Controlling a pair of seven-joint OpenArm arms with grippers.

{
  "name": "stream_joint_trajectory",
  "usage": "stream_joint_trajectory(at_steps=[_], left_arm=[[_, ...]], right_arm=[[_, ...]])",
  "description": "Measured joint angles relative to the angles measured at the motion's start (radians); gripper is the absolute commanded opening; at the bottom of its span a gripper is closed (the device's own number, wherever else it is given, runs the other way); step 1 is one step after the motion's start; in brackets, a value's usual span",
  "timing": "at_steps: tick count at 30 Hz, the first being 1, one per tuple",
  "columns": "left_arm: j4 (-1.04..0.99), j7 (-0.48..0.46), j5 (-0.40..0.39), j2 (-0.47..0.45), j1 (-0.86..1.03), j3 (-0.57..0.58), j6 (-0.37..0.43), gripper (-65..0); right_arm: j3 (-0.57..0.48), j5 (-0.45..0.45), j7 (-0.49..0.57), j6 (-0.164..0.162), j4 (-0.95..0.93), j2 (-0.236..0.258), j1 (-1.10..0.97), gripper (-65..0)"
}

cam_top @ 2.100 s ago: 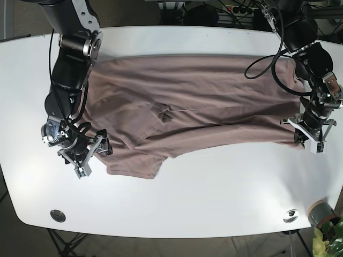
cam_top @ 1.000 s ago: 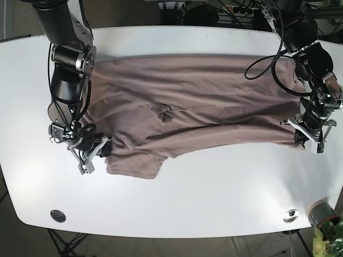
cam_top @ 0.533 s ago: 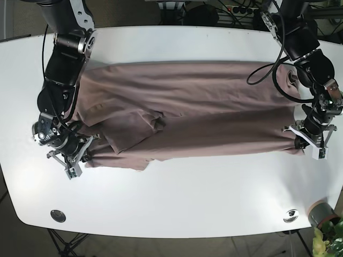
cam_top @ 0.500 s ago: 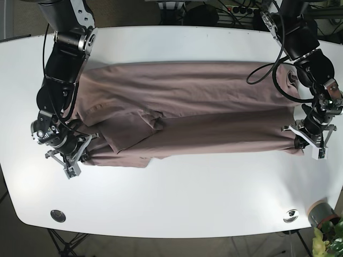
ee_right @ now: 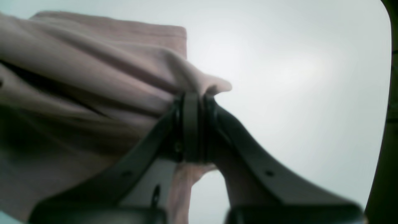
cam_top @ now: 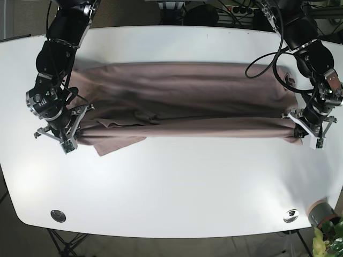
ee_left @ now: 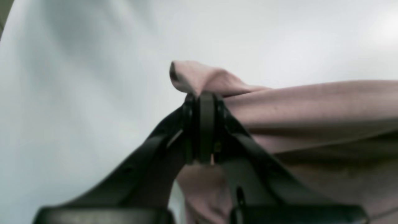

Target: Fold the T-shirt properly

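T-shirt (cam_top: 182, 101) lay stretched lengthwise across the white table (cam_top: 177, 187), spanning 9 to 3 o'clock in the base view, near edge pulled into a taut ridge between the two arms. Left gripper (cam_top: 310, 135), at 3 o'clock, was clenched on that edge; its wrist view showed the jaws closed with a fabric nub bunched above them. Right gripper (cam_top: 65, 138), at 9 o'clock, was likewise clamped on cloth at the opposite end.

Handling, as judged: thin, light, limp knit. It sags and creases wherever unsupported, so it holds shape only under tension. Best taken at the hem or seam corners, both ends together, as here. A loose flap hung below the ridge at 8 o'clock and could fold in crooked.

Versus 2.1 s earlier: the right gripper had stood open beside a slack, rumpled sleeve area; it had since closed and drawn outward. The near edge went from wavy to straight, and the central puckers had mostly flattened.
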Motion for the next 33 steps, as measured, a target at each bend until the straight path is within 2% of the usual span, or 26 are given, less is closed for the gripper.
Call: stream_joint_trajectory(at_steps=[5,11,13,15,16,18,21,24,28,33], left_arm=[[0.003,-0.001,0.006,0.0,0.056,-0.009,-0.037,-65.0],[0.001,0.003,0.011,-0.001,0.148,-0.011,-0.043,-65.0],[0.001,0.002,0.011,-0.003,0.163,0.0,-0.042,-61.5],[0.001,-0.001,0.013,-0.008,0.175,0.027,-0.041,-54.3],[0.001,0.0,0.014,-0.009,0.178,0.037,-0.04,-48.9],[0.0,0.0,0.015,-0.007,0.181,0.042,-0.039,-40.8],[0.0,0.0,0.017,-0.008,0.18,0.04,-0.038,-32.8],[0.005,0.0,0.017,-0.008,0.177,0.042,-0.038,-32.5],[0.06,0.0,0.017,-0.009,0.171,0.042,-0.038,-33.1],[0.091,-0.005,0.014,-0.006,0.132,0.061,-0.035,-33.1]], right_arm=[[0.01,-0.005,-0.001,-0.002,0.06,-0.032,-0.085,-62.8],[0.076,-0.004,-0.001,0.0,0.051,-0.066,-0.135,-60.6],[0.077,-0.005,-0.001,-0.001,0.032,-0.071,-0.137,-53.0],[0.077,-0.005,-0.005,-0.002,0.019,-0.076,-0.143,-43.9],[0.076,-0.004,-0.003,-0.002,0.02,-0.077,-0.15,-36.8],[0.076,-0.005,-0.003,-0.002,0.032,-0.077,-0.169,-28.4],[0.079,-0.016,-0.016,-0.002,0.076,-0.082,-0.192,-20.5],[0.082,-0.023,-0.023,-0.01,0.134,-0.105,-0.188,-19.0],[0.069,0.005,-0.028,-0.003,0.175,-0.119,-0.156,-19.0],[0.075,-0.023,-0.078,-0.006,0.079,-0.108,-0.035,-19.0]])
